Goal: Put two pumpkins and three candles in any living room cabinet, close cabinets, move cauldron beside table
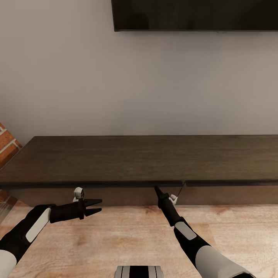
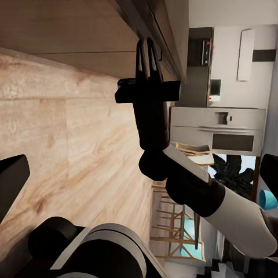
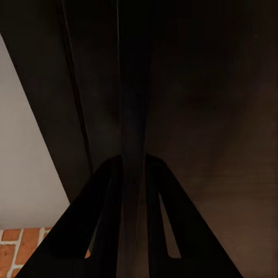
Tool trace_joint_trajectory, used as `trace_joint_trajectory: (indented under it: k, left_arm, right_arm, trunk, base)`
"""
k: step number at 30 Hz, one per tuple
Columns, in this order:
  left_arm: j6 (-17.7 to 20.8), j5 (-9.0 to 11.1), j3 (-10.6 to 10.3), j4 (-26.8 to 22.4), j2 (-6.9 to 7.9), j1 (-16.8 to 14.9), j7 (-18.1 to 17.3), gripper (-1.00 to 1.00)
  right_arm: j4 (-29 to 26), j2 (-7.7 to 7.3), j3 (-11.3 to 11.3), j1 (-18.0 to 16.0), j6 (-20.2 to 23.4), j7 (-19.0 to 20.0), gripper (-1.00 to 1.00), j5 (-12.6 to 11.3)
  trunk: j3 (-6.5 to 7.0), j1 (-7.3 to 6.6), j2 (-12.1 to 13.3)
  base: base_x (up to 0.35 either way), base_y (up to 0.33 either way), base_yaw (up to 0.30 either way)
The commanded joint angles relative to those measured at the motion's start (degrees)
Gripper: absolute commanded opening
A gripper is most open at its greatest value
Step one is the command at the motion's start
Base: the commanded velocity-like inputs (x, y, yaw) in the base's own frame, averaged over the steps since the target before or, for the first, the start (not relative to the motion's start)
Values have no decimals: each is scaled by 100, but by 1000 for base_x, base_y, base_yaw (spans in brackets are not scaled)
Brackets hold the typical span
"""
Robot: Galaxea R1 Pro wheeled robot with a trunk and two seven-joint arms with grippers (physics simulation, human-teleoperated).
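Observation:
The cabinet (image 1: 116, 158) is a long low dark-brown unit against the wall, and one of its drawer fronts stands slightly ajar. My right gripper (image 1: 156, 189) is partly open, its tip right at the front edge by the seam between two drawer fronts; whether it touches is unclear. The left wrist view has the same right gripper (image 2: 147, 49) with its fingers a little apart at the cabinet (image 2: 69, 23). Dark cabinet wood (image 3: 220, 116) looms close in the right wrist view. My left gripper (image 1: 98, 205) hangs open and empty over the floor, short of the cabinet front. Pumpkins, candles, cauldron and table are out of view.
A dark TV (image 1: 193, 15) hangs on the pale wall above the cabinet. A brick wall (image 1: 5, 144) borders the far left. Light wooden floor (image 1: 116, 239) lies between my base (image 1: 139, 271) and the cabinet. Kitchen appliances (image 2: 217, 130) stand far off.

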Motion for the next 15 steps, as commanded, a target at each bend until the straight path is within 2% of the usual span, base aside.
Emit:
trace_joint_trajectory:
  k: [1,15]
  left_arm:
    - [29,22,-16,2,4,-6,-9,100]
    - [26,22,-16,2,6,-4,-9,100]
  right_arm:
    - [17,-3,24,-1,54,0,-100,-60]
    - [17,-3,24,-1,29,2,-100,-78]
  trunk:
    - [-5,0,-1]
    - [-5,0,-1]
  base:
    - [0,0,0]
    - [-1,0,0]
